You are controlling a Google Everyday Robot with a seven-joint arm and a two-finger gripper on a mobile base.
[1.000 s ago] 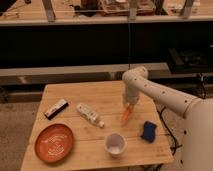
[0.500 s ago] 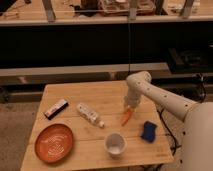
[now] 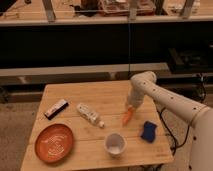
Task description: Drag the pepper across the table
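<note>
The pepper (image 3: pixel 127 118), small, slim and orange-red, lies on the light wooden table (image 3: pixel 110 95), right of centre. My gripper (image 3: pixel 131 106) points down at the pepper's upper end, touching it or just above it. The white arm (image 3: pixel 170 102) reaches in from the right. The gripper hides the pepper's top end.
A clear bottle (image 3: pixel 89 114) lies left of the pepper. A white cup (image 3: pixel 115 144) stands near the front edge. A blue sponge (image 3: pixel 148 131) lies at the front right, a round orange plate (image 3: pixel 54 142) at the front left, a dark bar (image 3: pixel 56 108) at the left.
The arm's elbow has shifted slightly right and down. The gripper stays over the pepper, which has barely moved.
</note>
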